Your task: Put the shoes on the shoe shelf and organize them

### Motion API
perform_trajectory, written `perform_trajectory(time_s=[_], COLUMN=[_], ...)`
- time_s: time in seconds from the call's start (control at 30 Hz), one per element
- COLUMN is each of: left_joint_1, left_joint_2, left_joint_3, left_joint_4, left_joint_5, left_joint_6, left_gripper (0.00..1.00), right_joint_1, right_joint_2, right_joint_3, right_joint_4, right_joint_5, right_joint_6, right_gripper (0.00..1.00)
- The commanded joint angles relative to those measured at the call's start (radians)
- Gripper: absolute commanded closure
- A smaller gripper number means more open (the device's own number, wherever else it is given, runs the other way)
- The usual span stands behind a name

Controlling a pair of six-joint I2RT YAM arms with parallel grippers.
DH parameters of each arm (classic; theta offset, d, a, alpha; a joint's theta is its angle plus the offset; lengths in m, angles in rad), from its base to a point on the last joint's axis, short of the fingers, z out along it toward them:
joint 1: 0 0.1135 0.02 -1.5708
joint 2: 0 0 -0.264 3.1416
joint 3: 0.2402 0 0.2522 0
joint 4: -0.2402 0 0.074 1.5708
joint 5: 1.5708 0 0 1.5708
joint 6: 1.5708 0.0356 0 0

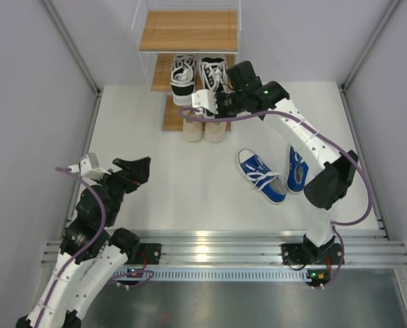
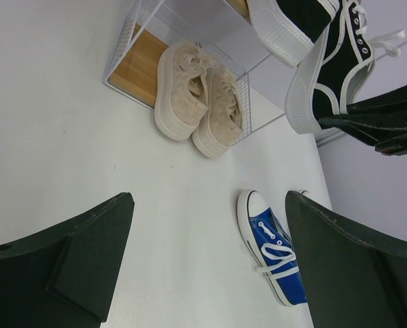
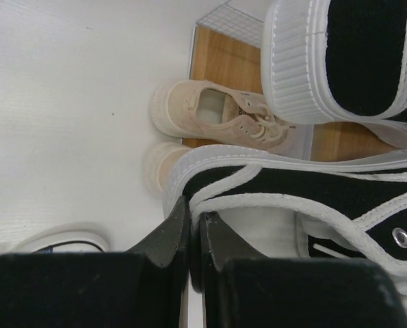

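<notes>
Placement of black-and-white sneaker [image 3: 312,195] on shoe shelf [image 1: 189,31] seems in hand: your right gripper [image 3: 191,232] pinches its heel (left gripper [image 2: 208,205] gapes, idle); next, release it and fetch a blue sneaker [image 1: 261,176].

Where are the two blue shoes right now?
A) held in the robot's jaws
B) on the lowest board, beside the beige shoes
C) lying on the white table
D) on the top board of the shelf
C: both blue shoes lie on the white table, off to the right of the shoe shelf and not on any board.
</notes>
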State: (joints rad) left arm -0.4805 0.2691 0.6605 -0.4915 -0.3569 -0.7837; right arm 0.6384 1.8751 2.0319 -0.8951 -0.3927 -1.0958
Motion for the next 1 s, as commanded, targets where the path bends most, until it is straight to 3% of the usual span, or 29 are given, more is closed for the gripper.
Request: perform_trajectory(time_s=[0.0, 0.53, 0.97], left_joint_1=[0.003, 0.003, 0.003], left_joint_2=[0.004, 0.013, 0.036], left_joint_3=[-0.012, -0.029, -0.035], left_joint_4=[0.041, 0.065, 0.099], left_joint_5=[0.006, 0.018, 0.027], left_joint_6=[-0.008, -0.017, -0.008], left_gripper=[0.02, 0.02, 0.02], right_joint_1=[-0.029, -0.032, -0.017], right_joint_2=[0.002, 0.036, 0.009], right_joint_3=[0.090, 0.126, 0.136], right_joint_4=[0.203, 0.225, 0.110], right_joint_5=[0.051, 0.054, 0.025], right_joint_6=[-0.024, -0.081, -0.162], right_gripper=[1.00, 0.97, 0.97])
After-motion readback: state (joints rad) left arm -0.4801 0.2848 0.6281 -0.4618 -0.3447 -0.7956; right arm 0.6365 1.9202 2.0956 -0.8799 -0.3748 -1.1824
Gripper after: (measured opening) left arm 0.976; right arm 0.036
